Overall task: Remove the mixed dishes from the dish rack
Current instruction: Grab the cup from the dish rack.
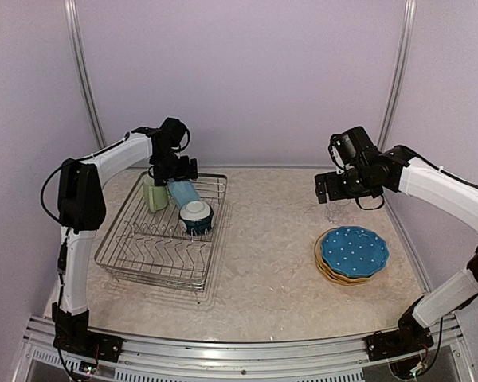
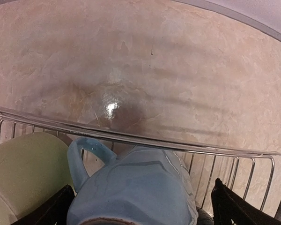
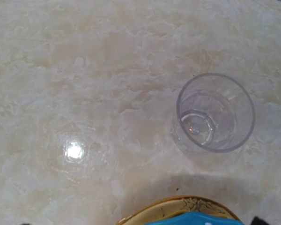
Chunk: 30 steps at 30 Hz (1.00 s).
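The bench (image 1: 271,270) carries two groups: the rack (image 1: 143,274) on the left and the unloaded dishes on the right, well apart, so each arm works on its own side.

The rack is mostly bare wire. Its three pieces crowd the far end.

The plates (image 1: 353,251) lie flat in one stack near the right edge, blue on top and an orange rim showing beneath. Stacking saves room; I cannot tell whether a third lies under them.

The bowl (image 1: 196,216) sits upside down among the prongs, white base facing up, as if set to drain.

The green mug (image 1: 154,193) and blue mug (image 1: 183,192) sit side by side against the far rail. The left pincer (image 1: 174,170) hangs over the blue one, spread wide, fingers (image 2: 232,206) either side of its body and a gap showing on one side. This looks like the next pick.

The glass (image 3: 214,115) stands upright, mouth up, on the bench just beyond the plates. The right pincer (image 1: 331,189) hovers above it, wide and holding nothing.
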Each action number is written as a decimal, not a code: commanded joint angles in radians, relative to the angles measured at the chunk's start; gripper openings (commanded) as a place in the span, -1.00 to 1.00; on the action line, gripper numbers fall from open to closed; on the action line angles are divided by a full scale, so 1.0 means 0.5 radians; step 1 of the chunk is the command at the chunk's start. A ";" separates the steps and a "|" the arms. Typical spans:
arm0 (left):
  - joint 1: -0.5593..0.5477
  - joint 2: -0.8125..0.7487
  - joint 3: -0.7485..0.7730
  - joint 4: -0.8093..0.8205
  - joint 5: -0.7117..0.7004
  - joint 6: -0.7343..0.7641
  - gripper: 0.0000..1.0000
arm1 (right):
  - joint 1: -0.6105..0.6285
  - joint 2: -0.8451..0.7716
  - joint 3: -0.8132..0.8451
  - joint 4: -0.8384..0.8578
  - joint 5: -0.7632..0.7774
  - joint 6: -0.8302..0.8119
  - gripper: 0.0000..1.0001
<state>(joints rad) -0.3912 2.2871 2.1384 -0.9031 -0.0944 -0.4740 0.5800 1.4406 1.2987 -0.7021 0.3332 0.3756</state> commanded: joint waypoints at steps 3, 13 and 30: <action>0.012 0.100 0.069 -0.064 -0.013 -0.002 0.85 | 0.018 -0.053 -0.033 0.019 -0.012 0.016 0.99; -0.005 0.067 0.043 -0.062 0.031 0.081 0.47 | 0.018 -0.053 -0.030 0.021 -0.037 0.037 0.99; -0.074 -0.301 0.023 -0.093 -0.006 0.209 -0.04 | 0.024 -0.049 -0.007 0.018 -0.080 0.120 0.99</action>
<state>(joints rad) -0.4129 2.2822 2.1483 -0.9508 -0.0879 -0.4000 0.5800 1.4258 1.2938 -0.6964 0.3092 0.4095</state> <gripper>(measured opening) 0.818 0.997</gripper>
